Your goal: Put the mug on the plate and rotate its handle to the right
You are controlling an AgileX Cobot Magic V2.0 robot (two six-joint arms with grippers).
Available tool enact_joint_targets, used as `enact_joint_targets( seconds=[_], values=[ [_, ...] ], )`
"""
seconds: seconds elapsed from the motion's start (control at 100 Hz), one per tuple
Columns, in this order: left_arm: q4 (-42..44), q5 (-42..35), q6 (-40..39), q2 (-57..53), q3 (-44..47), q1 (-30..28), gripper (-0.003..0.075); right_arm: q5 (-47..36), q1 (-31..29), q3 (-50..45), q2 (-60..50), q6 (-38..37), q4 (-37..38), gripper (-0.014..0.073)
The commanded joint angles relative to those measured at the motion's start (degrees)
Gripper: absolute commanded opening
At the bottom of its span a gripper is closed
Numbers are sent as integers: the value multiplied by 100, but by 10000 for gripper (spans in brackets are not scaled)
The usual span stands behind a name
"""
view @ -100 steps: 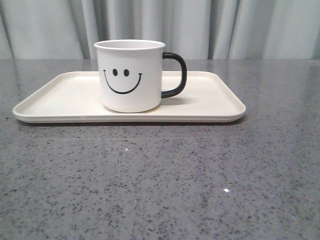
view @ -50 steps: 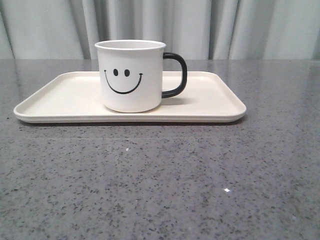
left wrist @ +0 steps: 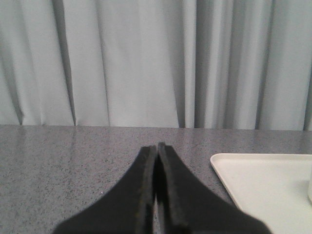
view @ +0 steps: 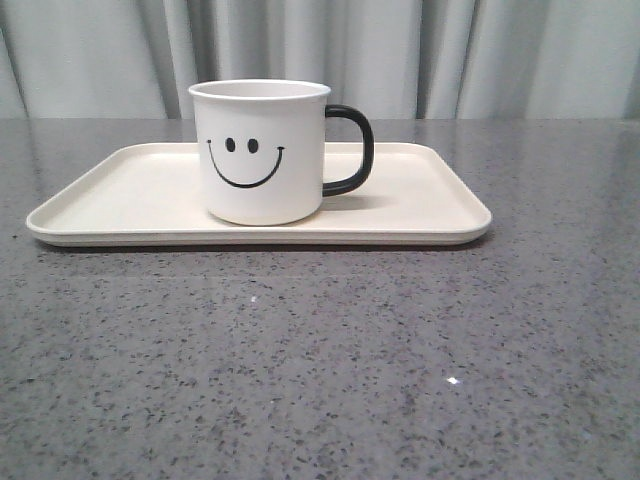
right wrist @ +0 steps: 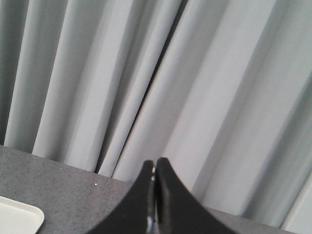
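The white mug [view: 262,150] with a black smiley face stands upright on the cream-white plate [view: 420,200] in the front view. Its black handle [view: 352,150] points to the right. Neither gripper shows in the front view. In the left wrist view my left gripper [left wrist: 156,146] is shut and empty above the grey table, with a corner of the plate [left wrist: 263,185] beside it. In the right wrist view my right gripper [right wrist: 155,162] is shut and empty, raised toward the curtain, with a small corner of the plate [right wrist: 17,217] low in that picture.
The grey speckled table [view: 320,370] stretches in front of the plate. A pale grey curtain [view: 400,50] hangs behind the table's far edge.
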State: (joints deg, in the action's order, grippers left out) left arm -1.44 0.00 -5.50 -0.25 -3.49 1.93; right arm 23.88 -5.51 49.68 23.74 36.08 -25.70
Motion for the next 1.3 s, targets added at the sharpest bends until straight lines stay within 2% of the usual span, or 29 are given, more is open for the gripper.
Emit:
enact_joint_targets(
  seconds=[0.0,0.16,0.37,1.29],
  values=[
    [-182,-705,-52,-167,36,-42,-20,-414,-38,120,43,-17,-37,-119],
    [-182,-863,-52,-167,410,-42,-20,-407,-38,120,43,-17,-37,-119],
    [102,-763,-41,-167,398,-42,-20,-387,-38,120,43,-17,-37,-119],
    [102,-711,-41,-167,398,-42,-20,-387,-38,120,43,-17,-37,-119]
  ],
)
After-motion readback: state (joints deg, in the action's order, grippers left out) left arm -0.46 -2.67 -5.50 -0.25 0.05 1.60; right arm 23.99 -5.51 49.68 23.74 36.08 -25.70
